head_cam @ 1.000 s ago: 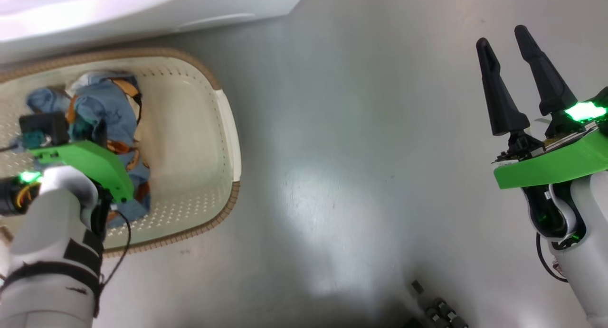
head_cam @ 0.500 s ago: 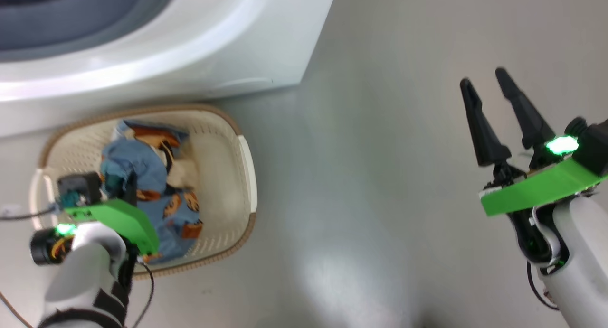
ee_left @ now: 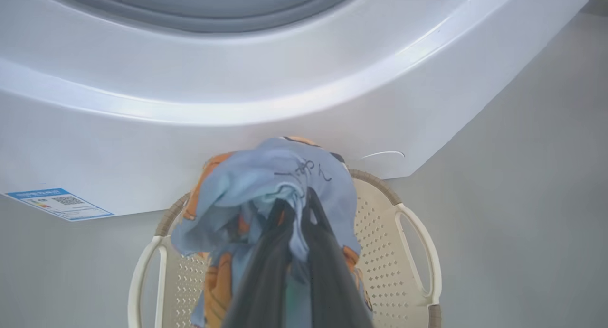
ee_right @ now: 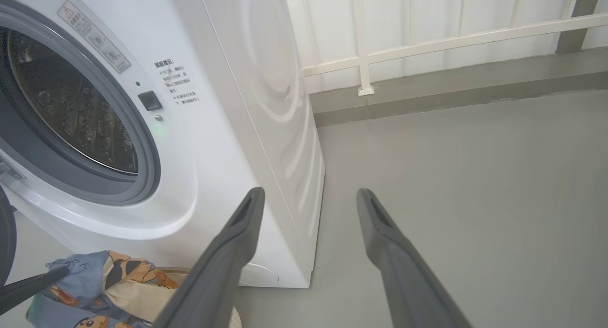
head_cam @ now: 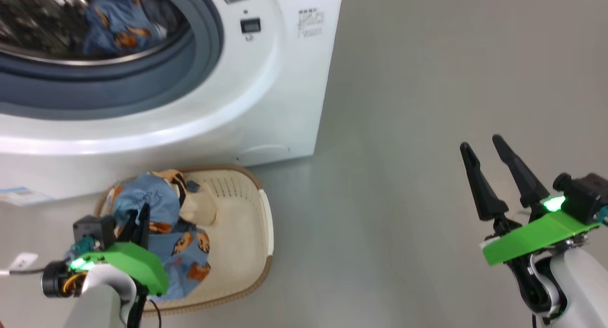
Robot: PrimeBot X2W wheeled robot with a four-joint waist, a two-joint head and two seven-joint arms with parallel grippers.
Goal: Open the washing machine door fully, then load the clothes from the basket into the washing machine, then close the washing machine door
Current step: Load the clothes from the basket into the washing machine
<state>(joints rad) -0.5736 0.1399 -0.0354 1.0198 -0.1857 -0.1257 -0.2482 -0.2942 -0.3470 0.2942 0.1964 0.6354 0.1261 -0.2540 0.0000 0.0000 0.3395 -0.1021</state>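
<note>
Grey floor (head_cam: 403, 128); one washing machine (head_cam: 275, 105), one basket (head_cam: 237, 214), two heaps of clothes (head_cam: 185, 242).

Washing machine (head_cam: 266, 105): big white front-loader, far left. Drum opening uncovered, grey-blue gasket round steel drum, w/ a blue printed piece (head_cam: 114, 24) inside. Basket (head_cam: 240, 214): cream, perforated, brown rim, on floor just in front of machine's base. Clothes (head_cam: 185, 242): lt blue w/ orange figures + some white, heaped in basket's left part. Top bunch pinched by left hand (ee_left: 297, 202).
</note>
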